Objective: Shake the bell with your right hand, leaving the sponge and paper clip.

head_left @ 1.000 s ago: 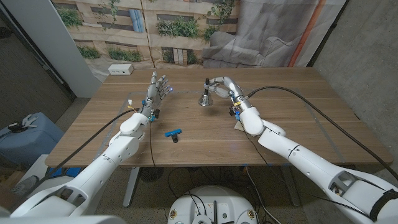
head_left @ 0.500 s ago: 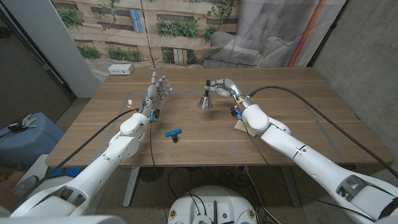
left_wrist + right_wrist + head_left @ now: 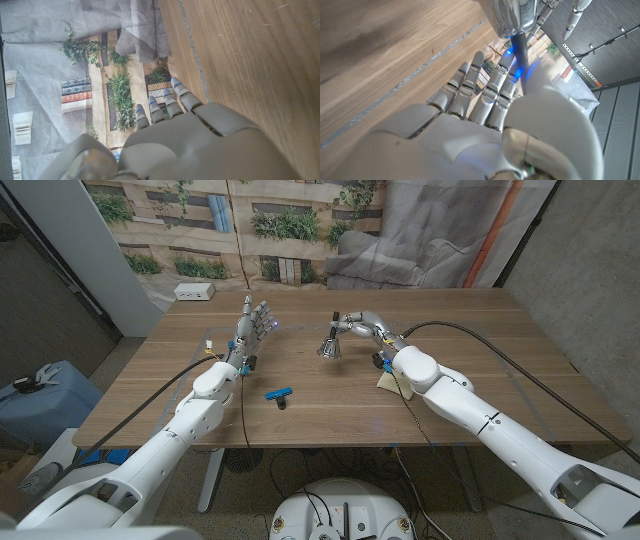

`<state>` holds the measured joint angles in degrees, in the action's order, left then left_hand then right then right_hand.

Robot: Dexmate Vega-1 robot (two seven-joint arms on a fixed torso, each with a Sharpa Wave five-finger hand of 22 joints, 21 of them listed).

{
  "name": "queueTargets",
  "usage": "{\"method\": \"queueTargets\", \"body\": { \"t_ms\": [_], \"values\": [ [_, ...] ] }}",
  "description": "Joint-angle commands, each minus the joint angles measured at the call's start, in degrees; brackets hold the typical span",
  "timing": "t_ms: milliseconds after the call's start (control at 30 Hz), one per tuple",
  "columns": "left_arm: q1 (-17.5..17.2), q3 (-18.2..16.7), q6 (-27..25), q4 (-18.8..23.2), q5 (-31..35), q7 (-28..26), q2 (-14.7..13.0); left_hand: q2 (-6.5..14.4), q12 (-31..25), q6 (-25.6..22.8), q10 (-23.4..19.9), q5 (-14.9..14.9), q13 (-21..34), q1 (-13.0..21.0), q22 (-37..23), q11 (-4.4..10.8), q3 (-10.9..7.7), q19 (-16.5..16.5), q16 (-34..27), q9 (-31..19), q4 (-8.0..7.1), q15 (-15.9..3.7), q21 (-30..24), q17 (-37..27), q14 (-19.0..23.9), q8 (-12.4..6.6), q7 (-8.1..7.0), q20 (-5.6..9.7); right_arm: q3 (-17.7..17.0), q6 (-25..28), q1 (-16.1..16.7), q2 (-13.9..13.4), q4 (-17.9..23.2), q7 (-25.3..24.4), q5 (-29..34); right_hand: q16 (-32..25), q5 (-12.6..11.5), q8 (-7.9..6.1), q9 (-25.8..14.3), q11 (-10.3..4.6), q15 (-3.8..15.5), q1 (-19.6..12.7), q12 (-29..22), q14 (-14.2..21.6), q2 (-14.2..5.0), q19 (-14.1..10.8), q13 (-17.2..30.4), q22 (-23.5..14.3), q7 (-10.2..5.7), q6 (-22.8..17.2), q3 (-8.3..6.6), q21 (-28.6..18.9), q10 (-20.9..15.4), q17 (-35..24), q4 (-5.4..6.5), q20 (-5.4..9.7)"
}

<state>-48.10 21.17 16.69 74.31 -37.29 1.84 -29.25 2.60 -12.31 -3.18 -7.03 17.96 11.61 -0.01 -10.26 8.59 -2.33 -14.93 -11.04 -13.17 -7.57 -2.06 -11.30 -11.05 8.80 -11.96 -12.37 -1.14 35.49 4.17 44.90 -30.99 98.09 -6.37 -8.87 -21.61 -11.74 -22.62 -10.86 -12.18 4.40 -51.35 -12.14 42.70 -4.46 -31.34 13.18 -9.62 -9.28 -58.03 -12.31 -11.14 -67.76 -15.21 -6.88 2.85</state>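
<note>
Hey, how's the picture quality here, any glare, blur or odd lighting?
Head view: even light, sharp, edges bowed by the wide lens. Right wrist view: bell mirrors glare, blue glow on the right hand, which is soft up close. Left wrist view: left hand slightly blurred.

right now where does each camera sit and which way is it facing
Head view: on the robot's head, looking down the table; both arms, left hand, right hand holding the bell.
Left wrist view: along the left hand's palm, toward the backdrop.
Right wrist view: along the right hand's palm, toward the bell.
Head and right wrist views share the bell.
</note>
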Motion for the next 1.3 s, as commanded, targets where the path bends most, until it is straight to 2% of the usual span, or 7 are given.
{"method": "queueTargets", "body": {
  "t_ms": [33, 567, 633, 1033, 1300],
  "values": [
    [0.0, 0.0, 0.0, 0.0, 0.0, 0.0, 0.0, 0.4, -0.3, 0.0, -0.2, 0.4, 0.3, 0.2, -0.3, 0.29, -0.01, -0.4, -0.3, -0.3, -0.39, -5.64, -0.4, -0.3, 0.5, -0.34, -0.35, -0.05, -0.4, 4.0, 1.4, -0.8, 3.2, -1.6, -3.5, 0.0, 0.0, 0.08, -0.2, 0.05, 7.91, 0.3, -0.3, 0.1, -0.18, 0.1, 0.2, -0.2, 0.16, -0.2, 0.09, 0.2, 0.0, -0.2, -0.19, 2.20],
    [0.0, 0.0, 0.0, 0.0, 0.0, 0.0, 0.0, 0.5, -0.3, 0.0, -0.1, 0.4, 0.3, 0.2, -0.3, 0.28, -0.02, -0.4, -0.3, -0.3, -0.39, -5.58, -0.4, -0.3, 0.5, -0.33, -0.35, -0.09, 1.7, -4.1, 2.1, -0.3, 0.3, -7.3, 4.8, -0.2, 0.0, 0.27, -0.2, 0.00, 8.01, -0.4, -0.2, -0.2, 0.10, 0.4, 0.3, -0.2, -0.22, -0.2, 0.17, 0.2, 0.2, -0.7, -0.96, 2.00],
    [0.0, 0.0, 0.0, 0.0, 0.0, 0.0, 0.0, 0.5, -0.3, 0.0, -0.2, 0.4, 0.3, 0.2, -0.3, 0.34, -0.02, -0.4, -0.3, -0.3, -0.39, -5.62, -0.4, -0.3, 0.5, -0.32, -0.35, -0.03, 1.8, -4.2, 2.1, -0.1, 0.3, -7.8, 5.7, -0.2, -0.1, 0.28, -0.2, -0.01, 8.26, -0.9, -0.3, -0.4, 0.18, 0.4, 0.4, -0.1, -0.23, -0.3, 0.09, 0.2, 0.1, -0.8, -1.31, 2.44],
    [0.0, 0.0, 0.0, 0.0, 0.0, 0.0, 0.0, 0.5, -0.3, 0.0, -0.2, 0.4, 0.3, 0.2, -0.3, 0.34, -0.02, -0.5, -0.3, -0.3, -0.39, -5.63, -0.4, -0.3, 0.5, -0.33, -0.35, -0.04, 3.1, -12.0, 1.9, 2.3, -5.0, -13.5, 14.0, -0.4, -0.2, 0.38, -0.3, 0.00, 8.08, -1.3, -0.2, -0.4, 0.62, 0.0, 0.3, -0.1, -0.36, -0.3, 0.33, 0.0, 0.1, -1.1, -1.67, 2.81],
    [0.0, 0.0, 0.0, 0.0, 0.0, 0.0, 0.0, 0.5, -0.3, 0.0, -0.2, 0.4, 0.3, 0.2, -0.3, 0.34, -0.02, -0.4, -0.3, -0.3, -0.39, -5.60, -0.4, -0.3, 0.5, -0.33, -0.35, -0.07, 4.0, -15.0, 1.1, 4.4, -8.8, -17.8, 19.8, -0.5, -0.2, 0.41, -0.3, 0.00, 8.13, -1.6, -0.2, -0.5, 0.80, 0.0, 0.3, -0.1, -0.53, -0.3, 0.39, 0.0, 0.1, -1.2, -1.88, 2.78]
  ]
}}
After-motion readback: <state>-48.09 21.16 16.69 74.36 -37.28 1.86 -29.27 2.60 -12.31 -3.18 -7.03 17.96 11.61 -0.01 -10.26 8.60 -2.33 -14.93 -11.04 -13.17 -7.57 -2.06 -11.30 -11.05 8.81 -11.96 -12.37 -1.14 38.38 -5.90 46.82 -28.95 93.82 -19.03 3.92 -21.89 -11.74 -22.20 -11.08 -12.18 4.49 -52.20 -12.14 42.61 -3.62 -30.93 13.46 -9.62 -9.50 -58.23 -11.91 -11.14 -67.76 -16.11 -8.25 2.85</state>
